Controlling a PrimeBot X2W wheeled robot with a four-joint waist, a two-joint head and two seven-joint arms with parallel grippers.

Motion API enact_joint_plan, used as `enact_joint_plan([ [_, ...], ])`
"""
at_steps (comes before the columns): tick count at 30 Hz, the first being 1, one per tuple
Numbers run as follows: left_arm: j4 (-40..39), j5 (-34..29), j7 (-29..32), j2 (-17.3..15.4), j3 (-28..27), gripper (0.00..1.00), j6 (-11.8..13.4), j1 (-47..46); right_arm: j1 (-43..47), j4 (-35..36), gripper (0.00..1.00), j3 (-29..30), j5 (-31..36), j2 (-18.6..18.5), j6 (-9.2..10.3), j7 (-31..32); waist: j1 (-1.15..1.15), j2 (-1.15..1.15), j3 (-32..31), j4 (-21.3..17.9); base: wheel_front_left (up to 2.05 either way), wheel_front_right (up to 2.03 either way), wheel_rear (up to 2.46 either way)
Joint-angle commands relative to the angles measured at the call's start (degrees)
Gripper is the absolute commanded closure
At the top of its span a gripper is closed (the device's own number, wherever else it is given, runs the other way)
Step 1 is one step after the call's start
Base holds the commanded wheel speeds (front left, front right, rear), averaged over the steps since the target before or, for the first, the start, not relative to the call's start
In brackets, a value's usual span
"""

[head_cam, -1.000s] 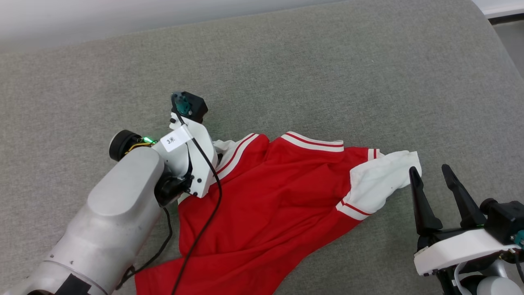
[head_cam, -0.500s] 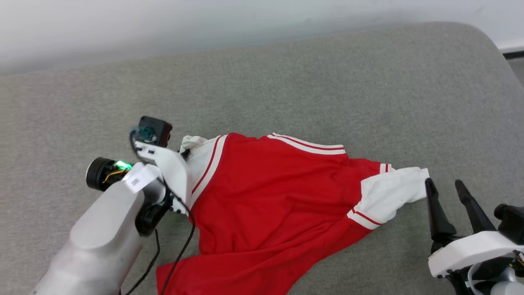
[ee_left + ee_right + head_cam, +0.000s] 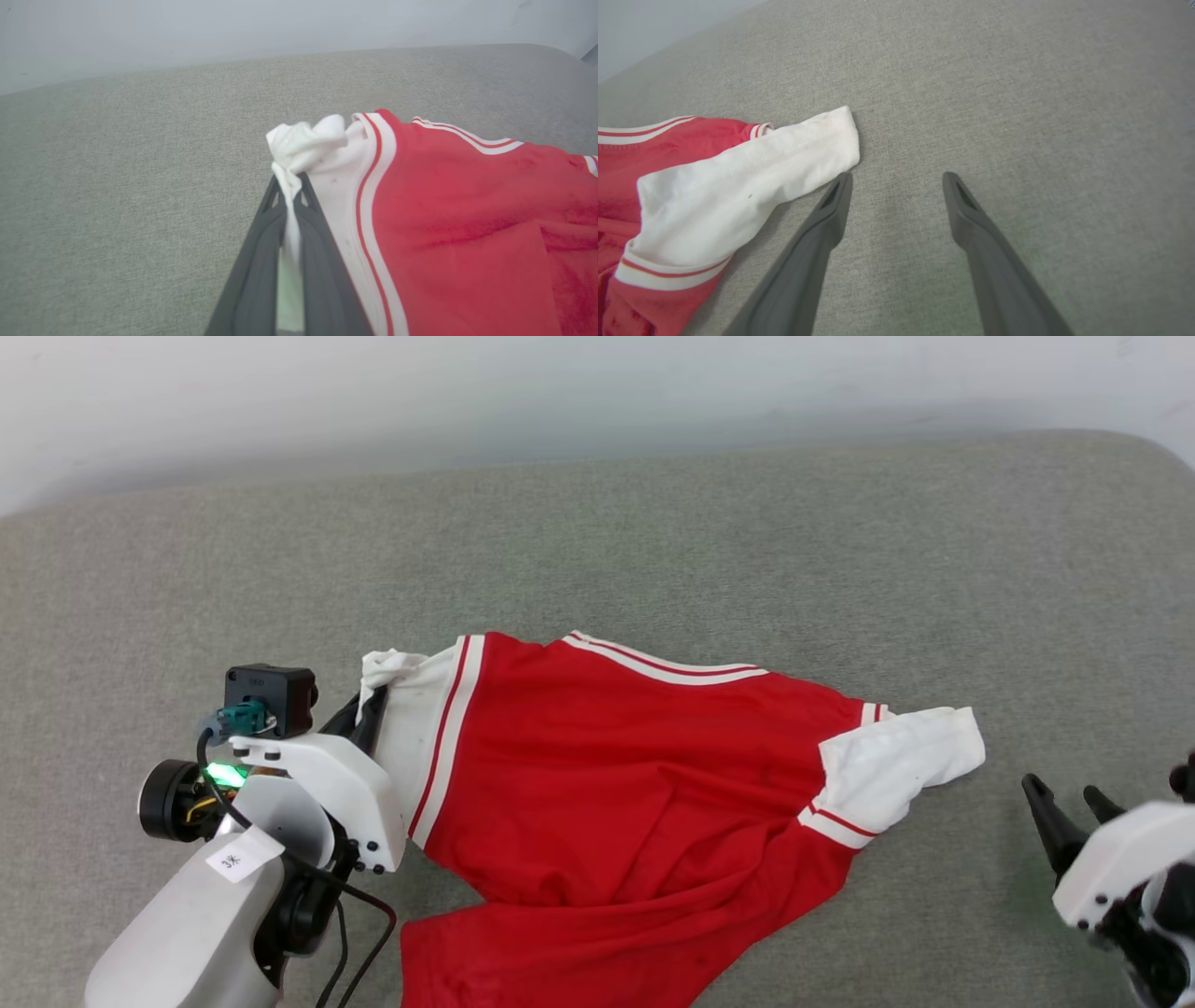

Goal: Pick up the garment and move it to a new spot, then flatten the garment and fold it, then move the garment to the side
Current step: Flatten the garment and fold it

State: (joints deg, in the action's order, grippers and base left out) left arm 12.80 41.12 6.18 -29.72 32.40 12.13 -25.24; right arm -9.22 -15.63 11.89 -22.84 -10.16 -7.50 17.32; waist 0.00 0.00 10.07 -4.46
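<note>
The left hand point(image 3: 290, 179) was clamped on the bunched white sleeve point(image 3: 306, 135) of the jersey point(image 3: 635, 775). The jersey lay rumpled on the grey cushion point(image 3: 653, 541), its red body spread toward the right. The right hand point(image 3: 896, 179) stood open and empty, low over the cushion, just beside the other sleeve point(image 3: 752, 172).

red garment point(image 3: 635, 784), white striped sleeves

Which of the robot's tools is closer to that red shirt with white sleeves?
Left. The left tool is shut on one sleeve of the red white-sleeved jersey; the right tool stands open beside the other sleeve.
</note>
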Motion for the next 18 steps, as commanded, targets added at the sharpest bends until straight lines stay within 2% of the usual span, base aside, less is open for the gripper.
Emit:
enact_joint_plan([
  [1,-3.2,-0.1,0.7,-0.8,-0.1,1.0,1.2,1.3,-3.4,-2.3,0.0,-1.0,-0.9,-1.9,0.02,4.0,0.0,0.0,0.7,0.8,0.0,0.0,0.0],
  [9,-9.2,-0.7,2.5,-1.4,0.2,1.0,2.5,0.5,-11.9,-8.1,0.0,-5.9,-2.1,-6.4,0.03,13.8,0.0,0.0,3.7,2.8,0.0,0.0,0.0],
  [14,-10.4,-0.9,2.9,-1.1,0.6,1.0,2.4,-0.6,-15.5,-11.2,0.0,-10.4,-3.3,-7.7,0.02,14.7,0.0,0.0,5.9,3.8,0.0,0.0,0.0],
  [18,-9.9,-0.6,2.9,-0.9,0.8,1.0,2.2,-1.0,-15.3,-16.4,0.0,-14.8,-5.4,-7.6,0.02,20.4,0.0,0.0,6.7,4.3,0.0,0.0,0.0],
])
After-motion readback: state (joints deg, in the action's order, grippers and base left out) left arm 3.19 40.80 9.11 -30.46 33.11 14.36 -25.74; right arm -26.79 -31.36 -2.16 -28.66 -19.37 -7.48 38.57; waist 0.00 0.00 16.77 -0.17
